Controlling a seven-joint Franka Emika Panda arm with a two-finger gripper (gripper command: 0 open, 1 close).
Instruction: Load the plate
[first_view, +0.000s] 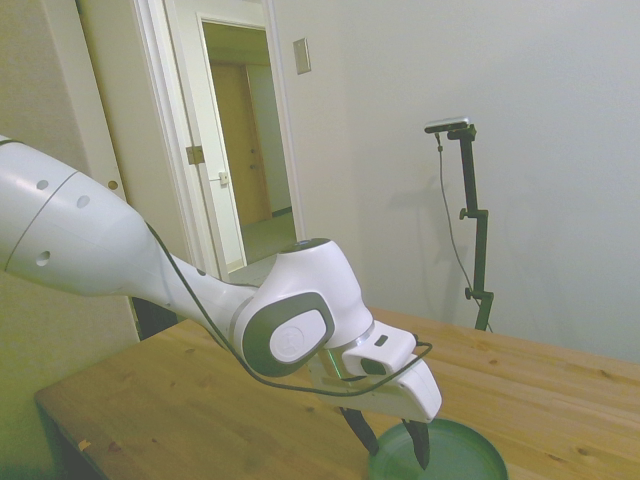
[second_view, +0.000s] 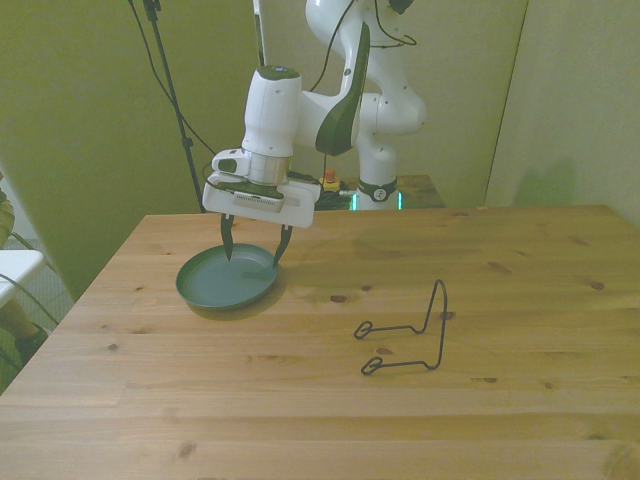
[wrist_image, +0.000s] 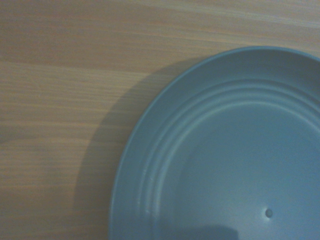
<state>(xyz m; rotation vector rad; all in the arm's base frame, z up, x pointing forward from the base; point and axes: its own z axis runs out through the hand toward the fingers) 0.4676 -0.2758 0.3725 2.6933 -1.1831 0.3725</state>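
Nearest to me in the front view is a broad stretch of bare wooden tabletop (second_view: 250, 410), and the first object on it is the thin black wire rack (second_view: 410, 335), standing toward the front view's right with its upright loop raised and its two feet flat on the boards. Nothing is slotted into it, so as I read the job, the loading itself has not begun.

Farther back, toward the front view's left, lies the teal-green plate (second_view: 227, 277), flat on the tabletop, well apart from the rack. The wrist view shows its rim and the ringed steps of its shallow well from close by, with nothing on it.

Over the plate's far rim hangs my end effector (second_view: 256, 249), its two dark fingers spread apart and pointing down. One fingertip (second_view: 230, 250) sits over the inside of the plate and the other (second_view: 281, 250) is near its edge on the front view's right. The side view agrees: the fingers are parted with a tip low over the plate, but I cannot tell from either view whether a tip is touching it. Nothing is gripped.

So I judge the task to be at its very start: the approach is made, and everything else is left. The rim must be pinched, the plate lifted and tipped onto its edge, carried across to the rack and set between the wires. The flat, shallow rim looks like the awkward part to catch.
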